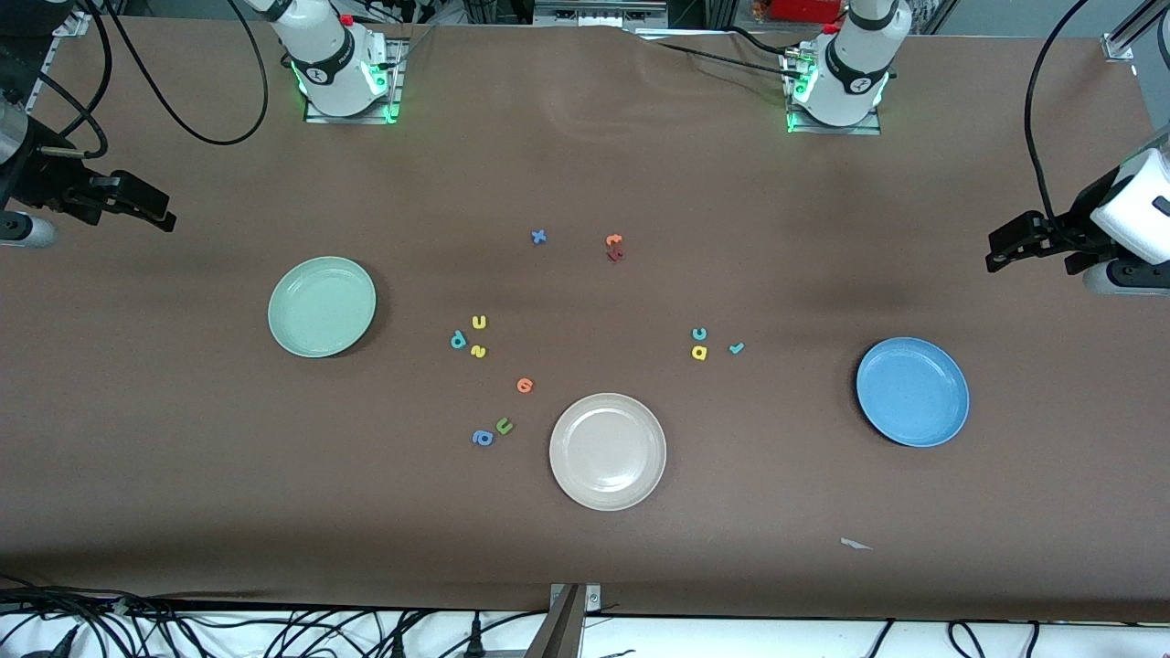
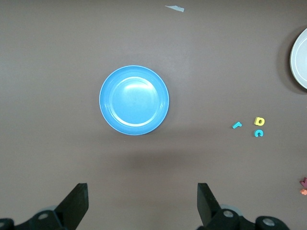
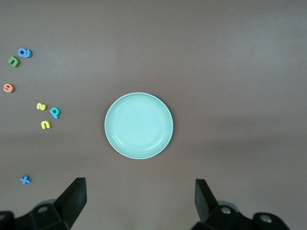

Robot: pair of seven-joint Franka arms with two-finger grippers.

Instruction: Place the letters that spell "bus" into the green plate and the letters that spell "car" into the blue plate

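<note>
The green plate [image 1: 320, 306] [image 3: 138, 125] lies toward the right arm's end. Beside it, toward the middle, sit the teal "b" [image 1: 458, 340] [image 3: 55, 112], yellow "u" [image 1: 479, 322] [image 3: 45, 124] and yellow "s" [image 1: 478, 351] [image 3: 41, 106]. The blue plate [image 1: 912, 391] [image 2: 134, 99] lies toward the left arm's end, with the teal "c" [image 1: 699, 334] [image 2: 258, 133], yellow "a" [image 1: 699, 353] [image 2: 259, 121] and teal "r" [image 1: 736, 348] [image 2: 237, 125] beside it. Both plates are empty. My right gripper [image 1: 155, 208] [image 3: 140, 189] hangs open, high over bare table at its end. My left gripper [image 1: 1001, 247] [image 2: 143, 191] does the same, open and empty.
A beige-white plate [image 1: 608, 451] sits nearest the front camera, mid-table. Near it lie an orange letter [image 1: 525, 385], a green "u" [image 1: 504, 426] and a dark blue "a" [image 1: 483, 439]. A blue "x" [image 1: 539, 237] and orange and red letters [image 1: 614, 247] lie toward the bases. A paper scrap [image 1: 856, 545] lies near the front edge.
</note>
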